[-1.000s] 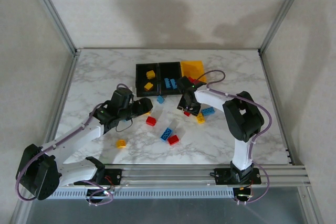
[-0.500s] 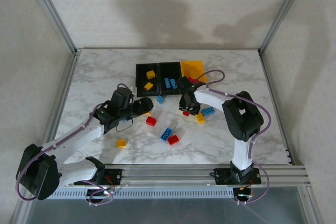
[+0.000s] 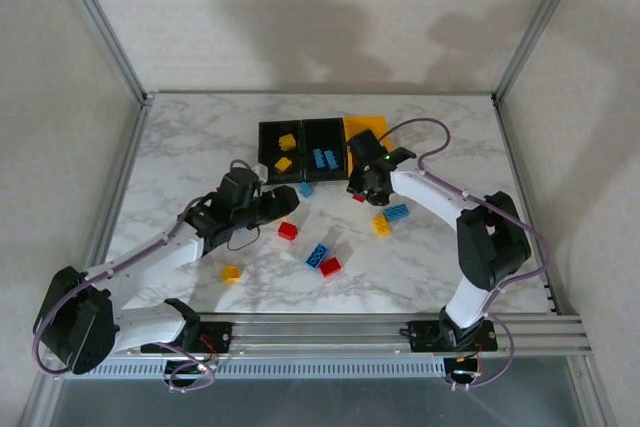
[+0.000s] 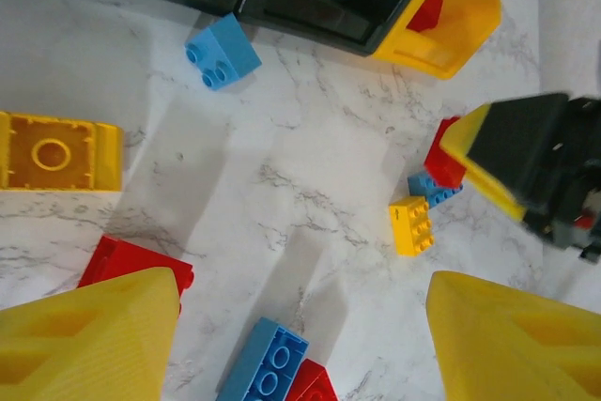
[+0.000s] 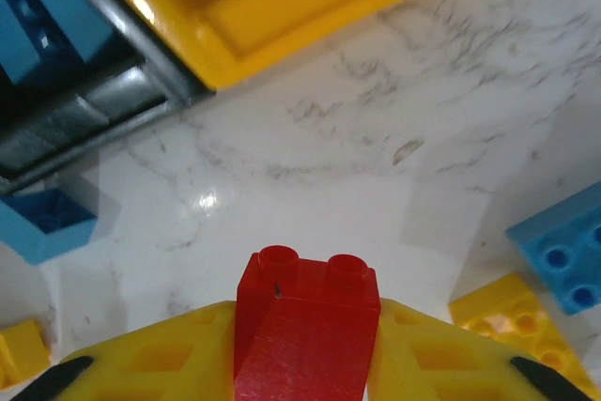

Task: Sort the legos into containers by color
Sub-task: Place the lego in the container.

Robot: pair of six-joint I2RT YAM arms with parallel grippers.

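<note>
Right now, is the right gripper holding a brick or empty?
Holding. The right gripper clamps a red brick between its yellow fingers.

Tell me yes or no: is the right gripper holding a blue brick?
No: the right gripper is shut on a red brick, plain in the right wrist view.

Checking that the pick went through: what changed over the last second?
The right pincer closed on the red lego and carried it toward the yellow bin. The left pincer stayed open, barely shifting; the loose legos stayed put.
</note>
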